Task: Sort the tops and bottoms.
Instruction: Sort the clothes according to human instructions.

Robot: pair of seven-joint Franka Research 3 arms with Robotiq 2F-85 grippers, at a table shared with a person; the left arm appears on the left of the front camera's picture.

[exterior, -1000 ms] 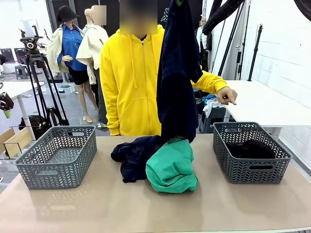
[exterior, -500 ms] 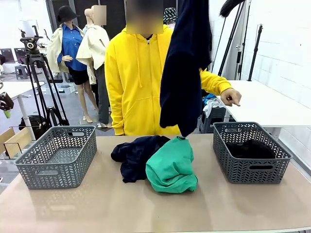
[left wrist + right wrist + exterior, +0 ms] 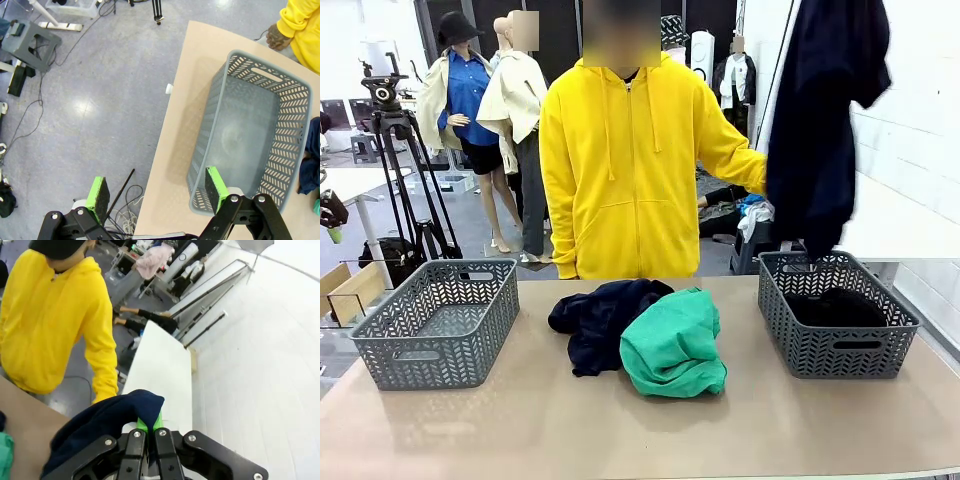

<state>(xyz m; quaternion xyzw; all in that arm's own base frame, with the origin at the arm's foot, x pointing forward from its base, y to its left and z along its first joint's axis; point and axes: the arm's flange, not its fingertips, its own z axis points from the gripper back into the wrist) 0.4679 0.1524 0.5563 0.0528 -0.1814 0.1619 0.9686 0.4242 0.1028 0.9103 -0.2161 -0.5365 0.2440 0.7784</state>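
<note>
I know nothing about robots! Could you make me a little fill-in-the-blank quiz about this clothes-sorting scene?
1. The right claw is shut on a dark navy garment hanging above the ____ grey basket.
2. That basket holds a ____ garment.
3. The crumpled garment lying against the second navy garment on the table is bright ____.
4. The left claw holds nothing; it is ____.

Missing words: right; black; green; open.
</note>
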